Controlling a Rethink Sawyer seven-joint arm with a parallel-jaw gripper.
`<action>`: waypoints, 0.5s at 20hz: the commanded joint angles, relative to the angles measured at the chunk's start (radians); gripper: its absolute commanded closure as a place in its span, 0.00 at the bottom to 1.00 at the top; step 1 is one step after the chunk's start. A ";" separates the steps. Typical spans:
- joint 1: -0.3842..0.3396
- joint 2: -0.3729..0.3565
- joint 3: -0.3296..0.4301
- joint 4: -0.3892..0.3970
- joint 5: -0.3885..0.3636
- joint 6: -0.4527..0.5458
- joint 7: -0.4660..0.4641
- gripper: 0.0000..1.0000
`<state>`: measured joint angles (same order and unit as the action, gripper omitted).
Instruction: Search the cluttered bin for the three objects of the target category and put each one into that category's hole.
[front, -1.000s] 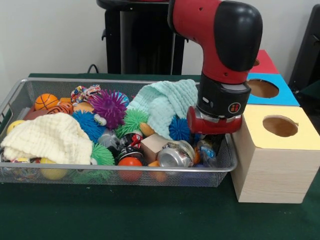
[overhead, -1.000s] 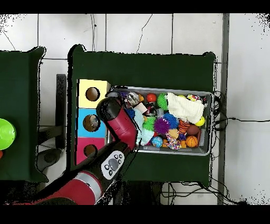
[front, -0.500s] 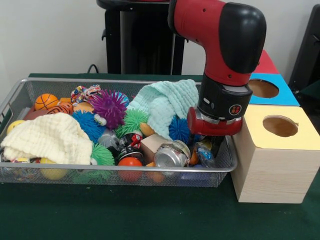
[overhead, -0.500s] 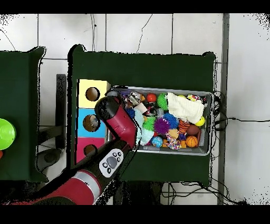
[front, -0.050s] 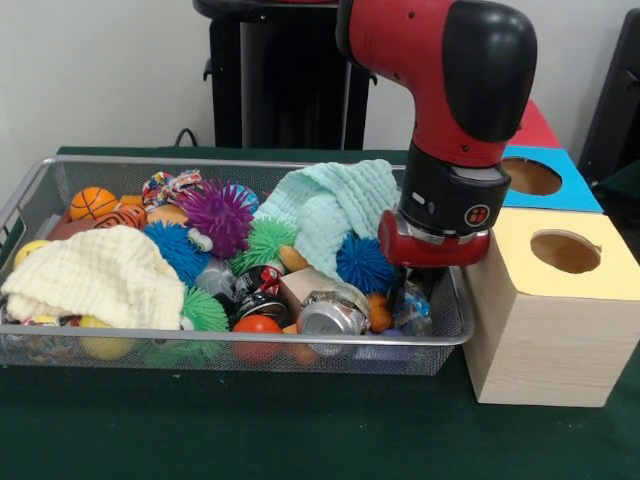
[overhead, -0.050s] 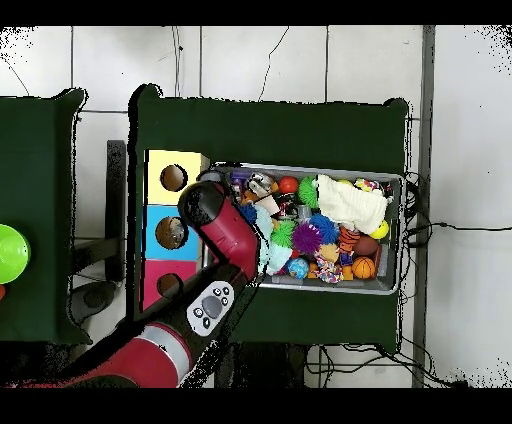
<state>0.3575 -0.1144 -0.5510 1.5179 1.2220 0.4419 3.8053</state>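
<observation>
The wire bin (front, -0.050s: 40, 180) holds a jumble of toys: a silver can (front, -0.050s: 325, 315), a blue spiky ball (front, -0.050s: 362, 262), a purple spiky ball (front, -0.050s: 215, 212), an orange basketball (front, -0.050s: 92, 202), a wooden block (front, -0.050s: 305, 285) and a red ball (front, -0.050s: 258, 326). A mint cloth (front, -0.050s: 330, 210) and a cream cloth (front, -0.050s: 95, 275) cover part of the pile. My gripper (front, -0.050s: 410, 295) reaches down into the bin's right end, between the can and the bin wall, buried in clutter. In the overhead view the arm (overhead, -0.050s: 225, 235) hides it.
Three boxes with round holes stand in a row against the bin's end: yellow-topped (front, -0.050s: 550, 300), blue-topped (front, -0.050s: 545, 180), red-topped (front, -0.050s: 528, 125). From above they read yellow (overhead, -0.050s: 173, 177), blue (overhead, -0.050s: 170, 232), red (overhead, -0.050s: 166, 284). A green round object (overhead, -0.050s: 10, 255) lies on the neighbouring table.
The arm has stayed where it was. The silver can has rolled a little away from the gripper, and more of the blue spiky ball shows.
</observation>
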 joint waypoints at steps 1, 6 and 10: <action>0.004 0.042 0.083 -0.112 -0.065 0.099 0.297 1.00; 0.007 0.029 0.069 -0.098 -0.079 0.098 0.286 1.00; -0.001 -0.026 0.071 -0.047 -0.094 0.117 0.233 1.00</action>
<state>0.3578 -0.1123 -0.5676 1.5105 1.1732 0.4445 3.8055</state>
